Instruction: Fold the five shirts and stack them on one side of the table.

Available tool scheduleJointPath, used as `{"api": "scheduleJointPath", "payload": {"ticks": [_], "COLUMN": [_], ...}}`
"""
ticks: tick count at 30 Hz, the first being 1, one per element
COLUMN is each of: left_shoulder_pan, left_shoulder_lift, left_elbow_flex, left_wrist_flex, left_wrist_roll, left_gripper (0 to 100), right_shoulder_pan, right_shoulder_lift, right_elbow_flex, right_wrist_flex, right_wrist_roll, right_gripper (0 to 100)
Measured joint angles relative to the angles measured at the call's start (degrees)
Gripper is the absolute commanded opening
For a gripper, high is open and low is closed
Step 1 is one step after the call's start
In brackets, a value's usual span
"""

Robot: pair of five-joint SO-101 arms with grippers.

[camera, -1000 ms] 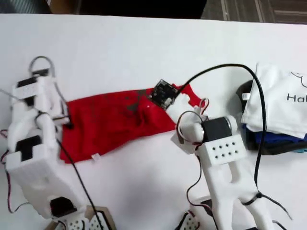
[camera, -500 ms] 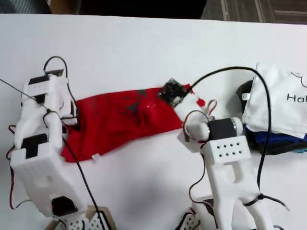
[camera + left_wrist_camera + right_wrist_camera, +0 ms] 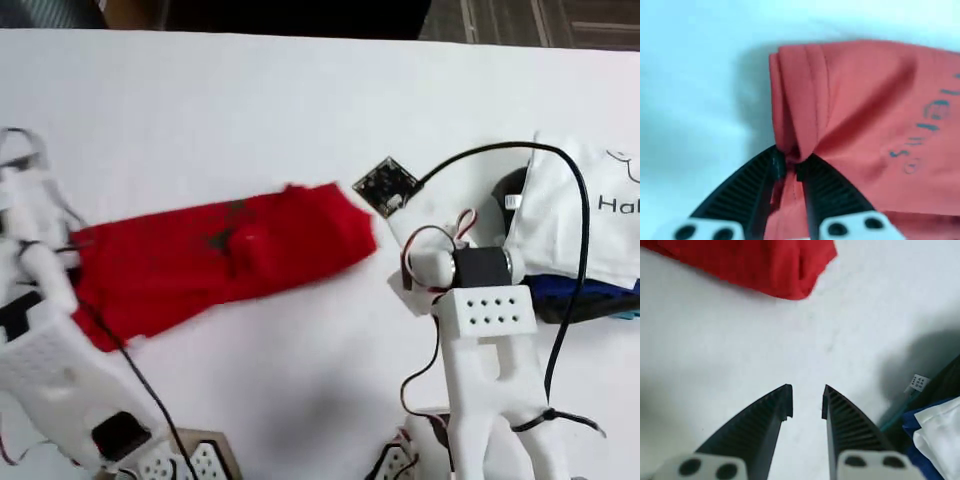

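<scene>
Within the ribbed black left claw (image 3: 789,163), creased red shirt (image 3: 865,100) bunches.

- white table (image 3: 300,110), matte top
- dark floor (image 3: 300,18) beyond the table's far edge
- brown box (image 3: 130,12) past the table's far left corner
- grey striped carpet (image 3: 520,20) past the table's far right corner

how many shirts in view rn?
4 distinct: red shirt mid-table, pinched in the left gripper; piled at right, white shirt on top, blue shirt under it, black shirt beneath. A teal edge there may be a fifth; layers partly hidden.
</scene>
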Motion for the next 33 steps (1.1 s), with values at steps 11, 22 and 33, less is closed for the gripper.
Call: {"api": "scheduleJointPath", "payload": {"ticks": [11,22,33], "left_shoulder_pan": [-0.62,13.54,40.18], "left_shoulder_lift": [0.00,-0.44,-14.24], "left_elbow_flex": [-15.38,-18.02,-18.02], "left_wrist_flex": [14.77,16.79,16.97], "left_wrist_roll": [-2.73,1.14,8.35], "left_gripper": [3,3,3], "right_shoulder_pan": [0.09,3.43,16.62], "right_shoulder_lift": [-5.89,-24.70,-44.04], "right_elbow_flex": [17.49,44.75,50.81], "right_wrist_flex": [-17.67,-30.95,-23.47], "right_wrist_roll": [-2.64,-5.54,-5.54], "right_gripper": [10.5,10.5,10.5]}}
